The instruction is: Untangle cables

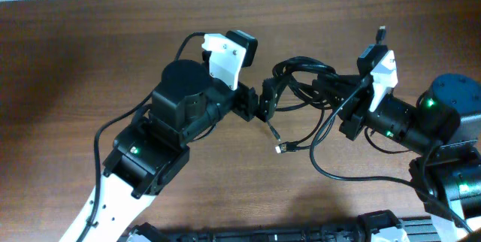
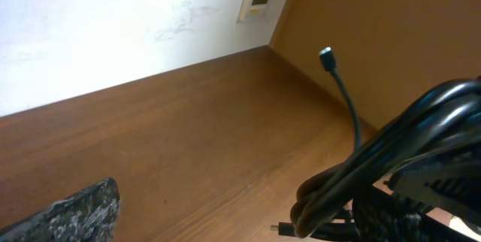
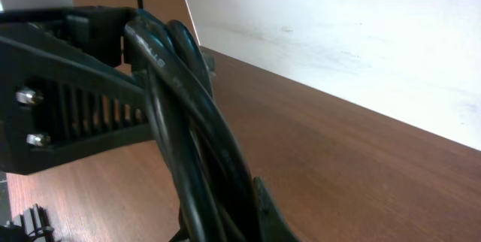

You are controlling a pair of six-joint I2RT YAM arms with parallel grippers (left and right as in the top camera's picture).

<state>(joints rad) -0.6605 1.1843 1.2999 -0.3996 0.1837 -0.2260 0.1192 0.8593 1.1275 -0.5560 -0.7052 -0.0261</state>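
Nearer than the right gripper point(image 1: 325, 86), a loose loop and plug point(image 1: 279, 148) hang above the table point(image 1: 75, 54). That gripper is clamped shut on the cables point(image 1: 301, 69) — one knotted bundle. Level with it, just left, the left gripper point(image 1: 265, 101) gapes wide, holding nothing. Beyond, a second plug point(image 2: 325, 59) pokes up — untangling looks barely begun.

You work over a brown wood-grain worktop point(image 1: 68, 69), evenly lit. At its far edge stands a white wall point(image 2: 98, 24) carrying a small pale control panel point(image 2: 258, 0), next to a brown wooden board point(image 2: 391, 24).
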